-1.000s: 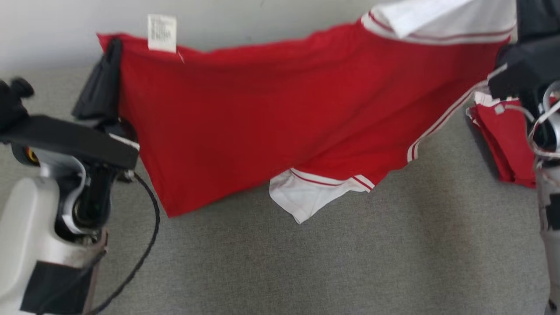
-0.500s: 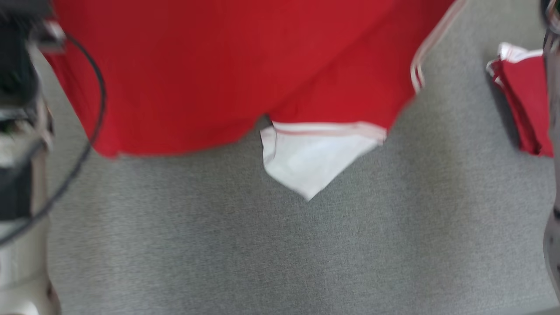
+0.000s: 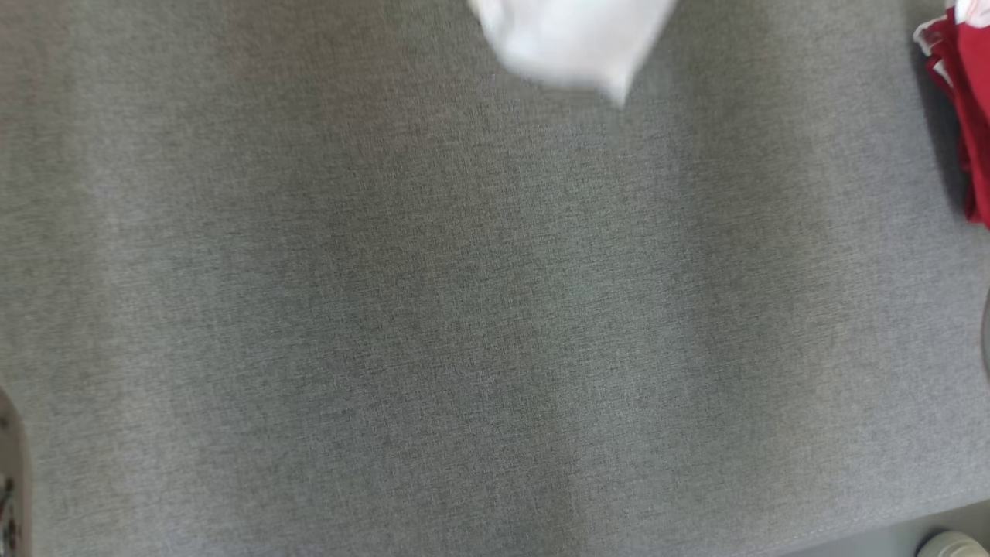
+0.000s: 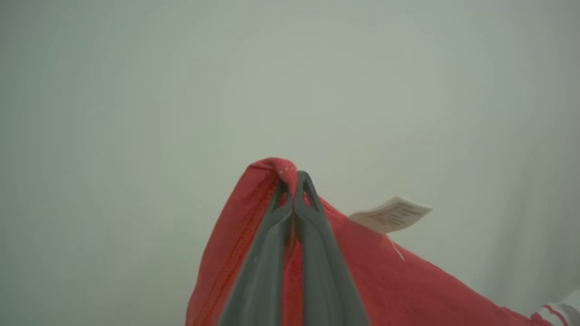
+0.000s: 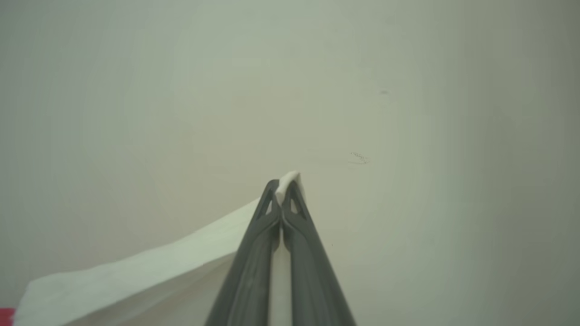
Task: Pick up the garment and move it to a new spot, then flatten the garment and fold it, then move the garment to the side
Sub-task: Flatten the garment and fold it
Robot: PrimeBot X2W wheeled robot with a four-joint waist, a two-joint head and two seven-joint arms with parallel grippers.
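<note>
Garment [image 4: 408, 280], red with white striped trim: held up off the grey cloth surface [image 3: 464, 309], pinched at two ends. At the left, left gripper [image 4: 295, 181] clenched on a red hemmed corner, fabric bunched between the two dark fingers [image 4: 263, 271] and peeking out over their tips. Just right of that corner, a white care label [image 4: 390, 214] sticking out from the red cloth, printed lines too small to read. Behind, a plain pale wall [image 4: 136, 90]. In the middle of the head view, a blurred white flap [image 3: 572, 39] dangling at the top edge over the grey surface; cannot tell whether touching it. Further right, right gripper [image 5: 283, 188] clamped on a white part of the garment, a small tuft of white showing past the fingertips and a white band running away to the lower left of the right wrist view. At the far right edge of the head view, a separate red and white pile [image 3: 971, 116] lying on the grey surface, well apart from the white flap.
</note>
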